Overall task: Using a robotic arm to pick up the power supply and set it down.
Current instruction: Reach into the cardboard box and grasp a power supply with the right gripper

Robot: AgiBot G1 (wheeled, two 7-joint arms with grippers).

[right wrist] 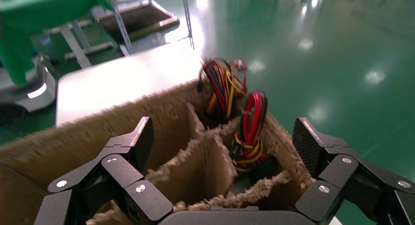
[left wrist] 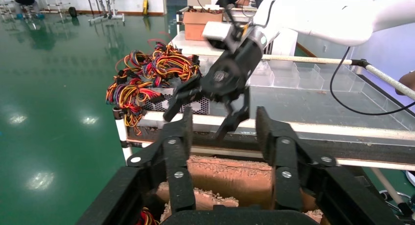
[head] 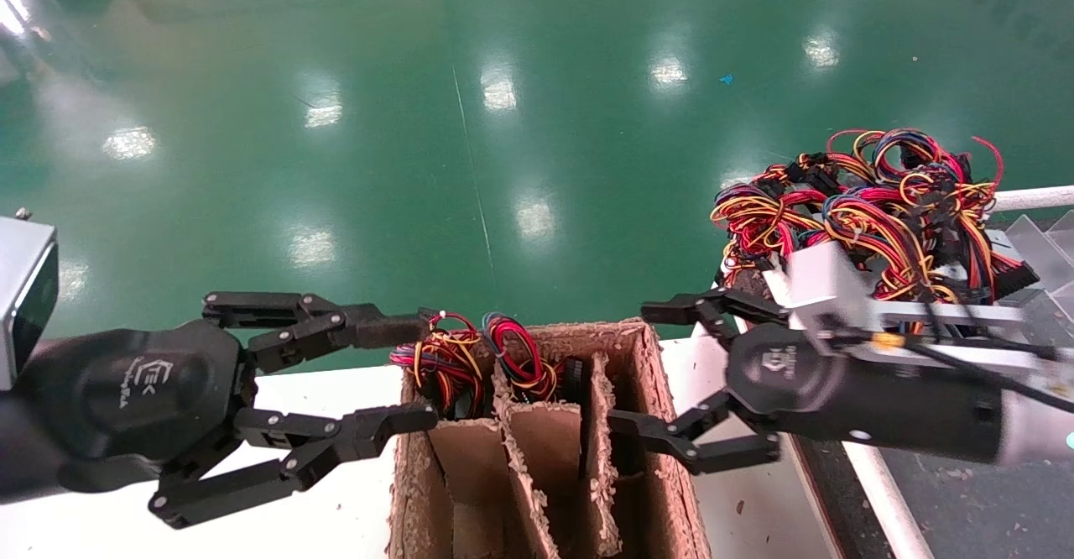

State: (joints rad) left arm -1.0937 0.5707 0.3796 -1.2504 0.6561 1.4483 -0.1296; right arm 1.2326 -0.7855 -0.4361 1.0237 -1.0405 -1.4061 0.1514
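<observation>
We judged the task barely begun: the power supply [head: 520, 366], its red and blue wire loop sticking up from a middle slot at the far end of the cardboard divider box [head: 654, 425], sat unlifted, and neither claw touched it. Only its wires and a dark patch beneath them showed; the grey casing was hidden by the dividers. In the slot at its 9 o'clock stood a second unit [head: 432, 357] with red, yellow and black wires, also untouched. Our right claw [head: 671, 378] hovered at the 3 o'clock side of the box, spread wide and empty, one finger out past the far corner and the other over the right-hand slots; in the right wrist view the supply's wire loop [right wrist: 252, 120] lay ahead between its open fingers [right wrist: 313, 146], well apart from both. Our left claw [head: 403, 374] hung at the 9 o'clock side of the box, only partly open and holding nothing, its fingertips close to the second unit's wires. A heap of other wired units [head: 873, 206] rested at 2 o'clock on the neighbouring surface [head: 847, 492]. Everything remained, as far as we could judge: closing in on the supply, gripping it, drawing it up clear of the dividers, and setting it down.
</observation>
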